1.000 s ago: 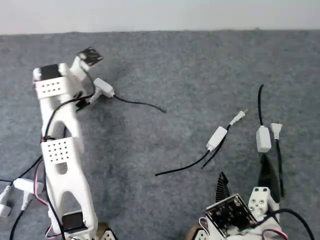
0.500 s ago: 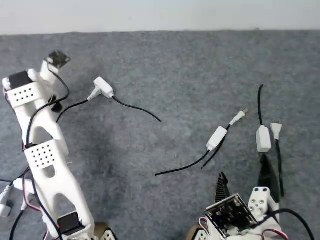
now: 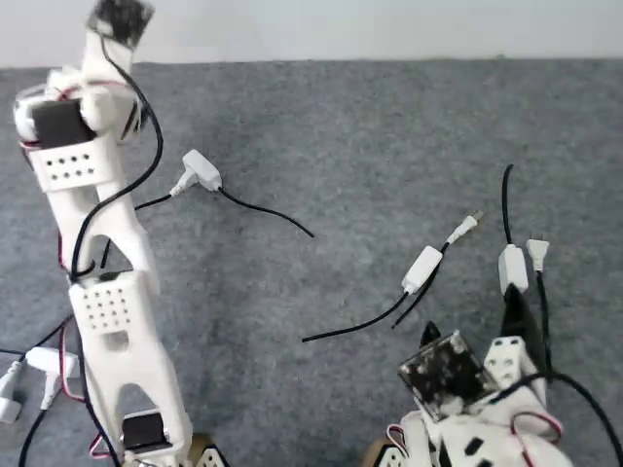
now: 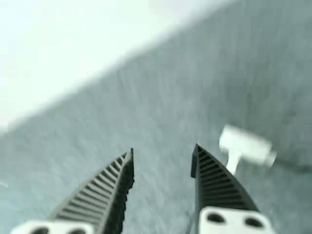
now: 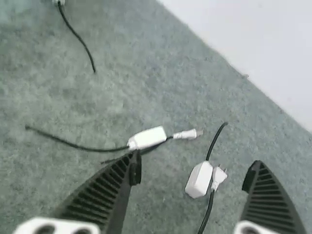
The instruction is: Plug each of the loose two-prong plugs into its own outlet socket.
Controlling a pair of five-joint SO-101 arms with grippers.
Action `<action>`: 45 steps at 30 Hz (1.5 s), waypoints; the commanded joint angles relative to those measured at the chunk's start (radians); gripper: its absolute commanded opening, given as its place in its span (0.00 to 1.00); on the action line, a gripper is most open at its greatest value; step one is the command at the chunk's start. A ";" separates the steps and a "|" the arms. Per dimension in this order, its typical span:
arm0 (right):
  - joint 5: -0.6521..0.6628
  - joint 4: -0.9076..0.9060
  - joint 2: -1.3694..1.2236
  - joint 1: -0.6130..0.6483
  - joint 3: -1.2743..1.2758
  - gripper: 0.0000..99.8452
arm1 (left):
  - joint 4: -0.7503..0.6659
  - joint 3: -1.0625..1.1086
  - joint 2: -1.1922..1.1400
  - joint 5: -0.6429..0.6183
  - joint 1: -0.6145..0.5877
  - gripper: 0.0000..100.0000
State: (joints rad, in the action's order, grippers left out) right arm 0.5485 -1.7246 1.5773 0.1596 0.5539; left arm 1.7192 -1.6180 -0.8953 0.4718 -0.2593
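Grey felt point(image 3: 341, 126) is covering the bench point(image 3: 292, 389). Right tool point(image 5: 195, 163) is hovering released, spread wide near a loose two-prong plug point(image 5: 218, 175) lying just beside its socket point(image 5: 197, 180), seemingly lining up a grasp. Left tool point(image 4: 163, 148) is hanging released near a second socket point(image 4: 243, 148).

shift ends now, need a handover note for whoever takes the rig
Left hand: open, empty, held clear of the left socket. Cannot tell whether a plug is seated in it.
Right hand: open, empty, aimed at the right socket and right plug, which lie side by side, not joined.
Middle plug: beside the middle socket, prongs pointing away.
Done: nothing confirmed.
Left: plug in the middle and right pairs; check the left one.
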 commanded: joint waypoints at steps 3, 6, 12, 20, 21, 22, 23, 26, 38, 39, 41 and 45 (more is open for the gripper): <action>-0.092 0.059 -0.278 -0.012 -0.203 0.34 | 0.040 0.108 0.488 -0.091 0.132 0.19; -0.133 0.045 -0.447 -0.067 -0.278 0.34 | 0.038 0.291 0.698 -0.100 0.221 0.19; -0.115 0.105 -0.728 -0.533 -0.330 0.34 | 0.038 0.708 1.046 -0.153 0.382 0.19; -0.026 0.137 -1.127 -0.762 -0.315 0.34 | 0.020 1.156 1.350 -0.181 0.419 0.19; -0.025 0.145 -1.184 -0.774 -0.316 0.34 | 0.014 1.208 1.384 -0.181 0.420 0.19; -0.025 0.162 -1.236 -0.786 -0.316 0.34 | 0.011 1.259 1.418 -0.181 0.420 0.19; -0.025 0.183 -1.287 -0.799 -0.316 0.34 | 0.003 1.316 1.452 -0.181 0.420 0.19; -0.028 0.266 -1.414 -0.816 -0.318 0.34 | -0.064 1.527 1.550 -0.181 0.420 0.19; 0.055 0.484 -1.595 -0.700 -0.318 0.34 | -0.557 2.382 1.969 -0.143 0.606 0.19; 0.055 0.510 -1.600 -0.693 -0.318 0.34 | -0.595 2.436 1.993 -0.130 0.606 0.19; 0.054 0.572 -1.607 -0.687 -0.318 0.34 | -0.669 2.536 2.033 -0.133 0.606 0.19; 0.052 0.659 -1.644 -0.674 -0.318 0.34 | -0.807 2.726 2.097 -0.140 0.601 0.19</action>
State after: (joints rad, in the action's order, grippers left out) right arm 0.5884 -1.1231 -0.0629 -0.5340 0.2762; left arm 1.0579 0.9674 1.1408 0.3214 0.3437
